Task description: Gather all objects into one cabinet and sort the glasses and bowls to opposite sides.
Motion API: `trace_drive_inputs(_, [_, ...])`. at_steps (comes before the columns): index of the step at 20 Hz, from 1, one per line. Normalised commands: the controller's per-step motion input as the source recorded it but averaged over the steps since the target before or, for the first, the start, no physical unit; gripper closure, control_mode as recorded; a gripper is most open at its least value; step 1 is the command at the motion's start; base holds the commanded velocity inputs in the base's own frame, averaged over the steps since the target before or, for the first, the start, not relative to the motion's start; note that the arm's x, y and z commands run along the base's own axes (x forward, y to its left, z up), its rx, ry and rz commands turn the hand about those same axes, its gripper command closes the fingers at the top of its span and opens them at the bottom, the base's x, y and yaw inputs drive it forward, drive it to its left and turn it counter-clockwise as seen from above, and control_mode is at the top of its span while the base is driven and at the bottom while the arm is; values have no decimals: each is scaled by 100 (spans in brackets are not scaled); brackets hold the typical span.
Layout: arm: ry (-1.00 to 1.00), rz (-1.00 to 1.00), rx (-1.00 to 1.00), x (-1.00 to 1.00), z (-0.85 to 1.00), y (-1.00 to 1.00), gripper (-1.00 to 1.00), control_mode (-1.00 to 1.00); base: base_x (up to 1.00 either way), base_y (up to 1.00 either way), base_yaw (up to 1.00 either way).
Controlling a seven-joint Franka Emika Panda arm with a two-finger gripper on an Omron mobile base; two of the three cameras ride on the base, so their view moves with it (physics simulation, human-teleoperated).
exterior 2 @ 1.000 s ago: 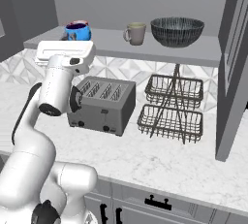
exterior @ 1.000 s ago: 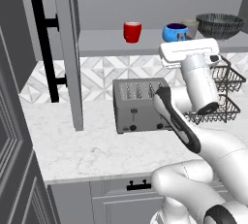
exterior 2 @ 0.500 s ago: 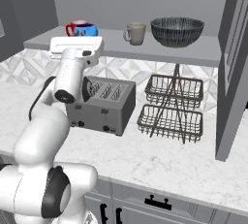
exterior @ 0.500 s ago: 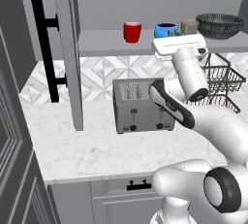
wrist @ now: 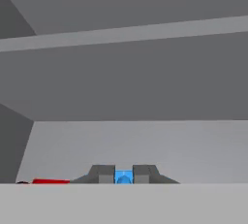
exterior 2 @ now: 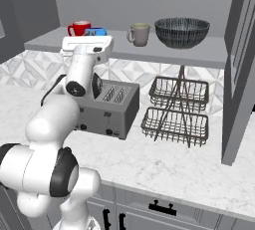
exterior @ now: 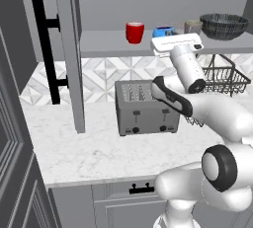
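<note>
My gripper [wrist: 123,173] is pinched shut on the blue bowl [wrist: 123,177], at 3 o'clock of the red cup [exterior: 134,32] on the cabinet shelf [exterior 2: 209,56]. Everything's gathered: mug [exterior 2: 139,34] and grey bowl [exterior 2: 182,31] sit further right. Left: blue bowl probably belongs beside the grey bowl, mug by the cup.

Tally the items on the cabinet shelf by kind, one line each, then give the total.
Cups: 2, the red cup and the grey-beige mug.
Bowls: 2, the small blue bowl, gripped between the fingers of the gripper, and the large dark grey bowl.
Total: 4
</note>
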Motion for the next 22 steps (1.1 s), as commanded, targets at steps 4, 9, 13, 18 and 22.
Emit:
trace_drive_inputs(4, [0, 3, 1, 53, -18, 0, 100, -100, 0, 0, 0])
trace_drive_inputs(9, [0, 4, 1, 54, -17, 0, 100, -100, 0, 0, 0])
trace_drive_inputs(13, [-1, 2, 0, 55, -25, 0, 100, -100, 0, 0, 0])
trace_drive_inputs(18, [-3, 0, 0, 58, -31, 0, 100, -100, 0, 0, 0])
trace_drive_inputs(22, [-4, 0, 0, 54, -36, 0, 100, -100, 0, 0, 0])
